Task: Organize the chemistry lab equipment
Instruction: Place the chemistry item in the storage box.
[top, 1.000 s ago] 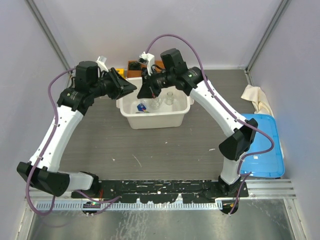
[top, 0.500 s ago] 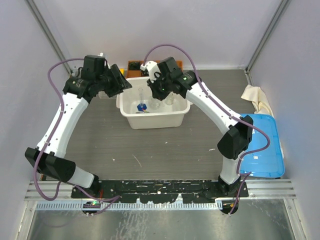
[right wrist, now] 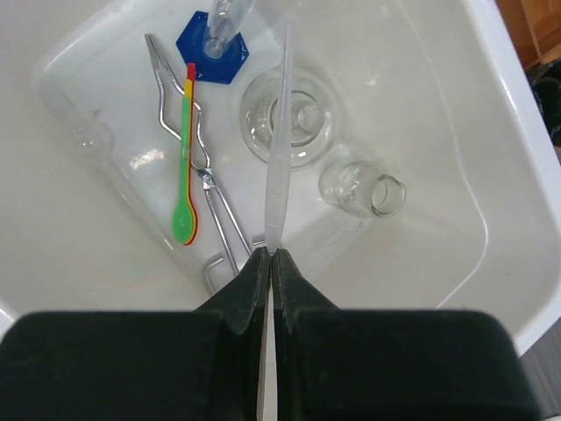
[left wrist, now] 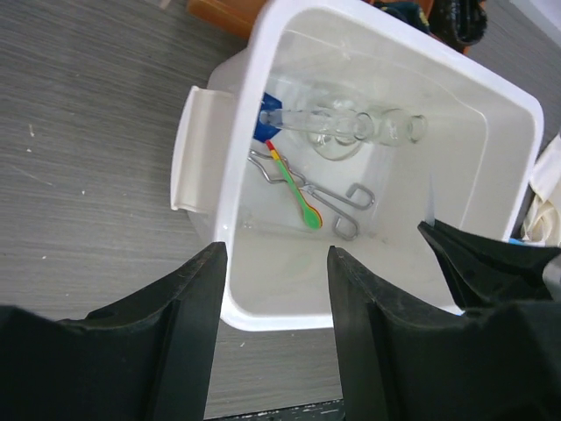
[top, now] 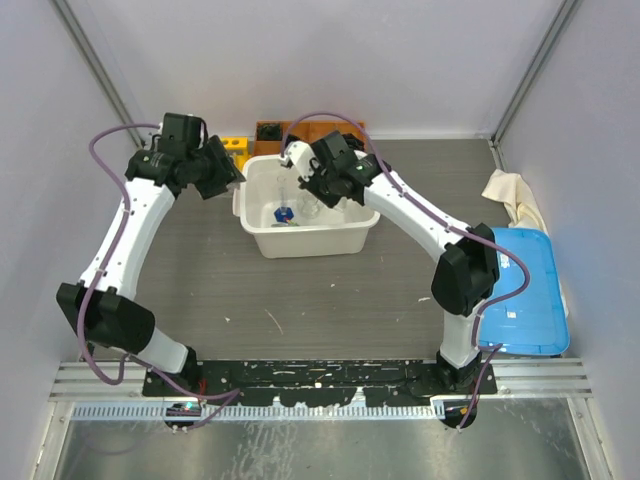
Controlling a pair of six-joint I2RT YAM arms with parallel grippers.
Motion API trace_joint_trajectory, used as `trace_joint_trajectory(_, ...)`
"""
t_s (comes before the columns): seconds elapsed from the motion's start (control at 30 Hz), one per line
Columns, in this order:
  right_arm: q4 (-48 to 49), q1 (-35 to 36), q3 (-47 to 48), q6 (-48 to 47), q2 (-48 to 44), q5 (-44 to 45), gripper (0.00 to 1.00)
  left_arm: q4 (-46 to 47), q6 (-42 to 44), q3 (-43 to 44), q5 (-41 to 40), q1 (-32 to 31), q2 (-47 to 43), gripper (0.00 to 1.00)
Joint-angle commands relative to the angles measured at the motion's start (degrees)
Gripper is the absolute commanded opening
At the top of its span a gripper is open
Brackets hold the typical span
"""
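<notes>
While the right gripper (right wrist: 270, 256) pinches a thin clear tube (right wrist: 279, 149) over the white tub (right wrist: 412, 263) at the table's (top: 330, 290) far edge, the left gripper (left wrist: 276, 263) hangs spread and empty beside it. Tongs (right wrist: 210, 184), flasks (right wrist: 285, 118) and a green-and-red stick (right wrist: 184, 175) already lie inside; I think more sorting is left.

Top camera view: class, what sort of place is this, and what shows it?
Probably a robot test bench staged as a chemistry lab: robot arms bolted to a grey table between plain walls, and a white tub holding glass flasks and metal tongs.
</notes>
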Motion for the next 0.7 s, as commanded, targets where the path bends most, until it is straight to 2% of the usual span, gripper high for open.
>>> trace_joint_trajectory(0.0,4.1,1.9,-1.8,-6.6,-0.6,0.8,0.02,3.4,0.2,-0.6,2.9,2.1,1.6,0.51)
trace_joint_trajectory(0.33,-0.9,3.8,3.2,-8.0,3.1,-4.9,0.04,5.3,0.7,-3.1,5.1,4.1,2.9,0.51)
trace_joint_trajectory(0.67,-4.1,5.1,3.7,-8.4,7.2,-6.3,0.08,5.2,1.5,-2.0,6.6,5.1,4.3,0.5)
